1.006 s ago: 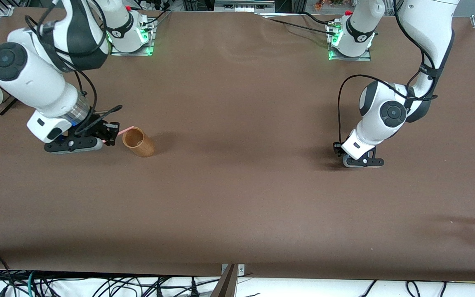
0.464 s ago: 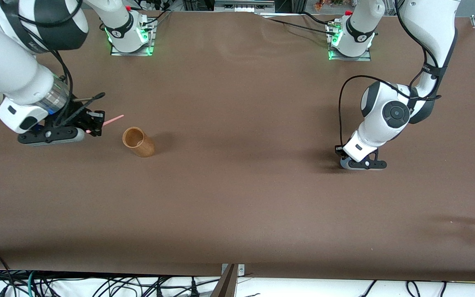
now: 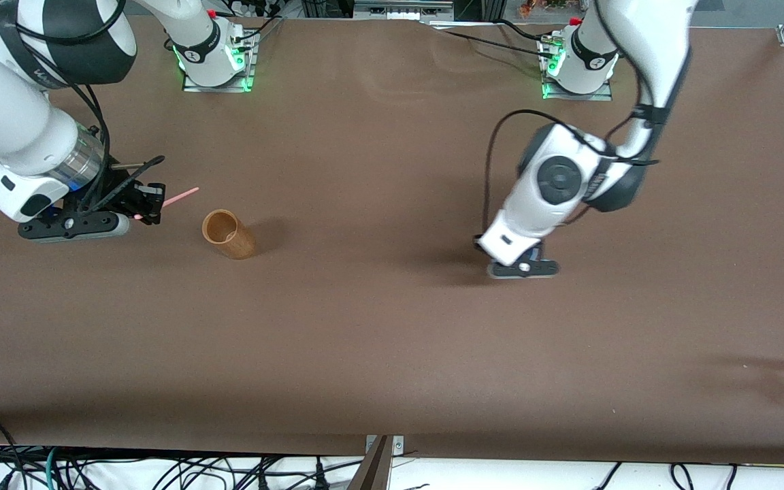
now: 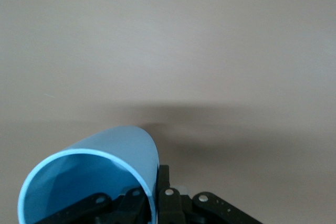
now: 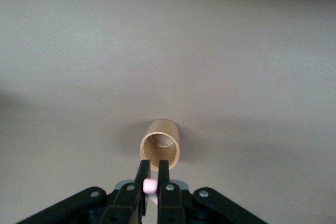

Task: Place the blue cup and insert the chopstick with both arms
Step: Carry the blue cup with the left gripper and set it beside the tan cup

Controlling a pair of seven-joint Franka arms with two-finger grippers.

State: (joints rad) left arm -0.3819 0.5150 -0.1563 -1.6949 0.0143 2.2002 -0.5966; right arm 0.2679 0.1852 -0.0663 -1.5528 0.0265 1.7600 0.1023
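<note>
The right tool is up over the table at the right arm's end. Its two fingers are pinched tight on the pink chopstick. The stick lies almost flat, and its free end points toward the brown cup, which stands on the table just beside it. That brown cup is not the one the task wants.

The left tool hangs low over the middle of the table, more toward the left arm's end. In the left wrist view its fingers are closed on the wall of the blue cup. The cup is up in the air, with bare table under it.

The blue cup is well apart from the chopstick, with the brown cup between them. I think the blue cup must stand on the table first. Then the stick has to tip upright and go in.
</note>
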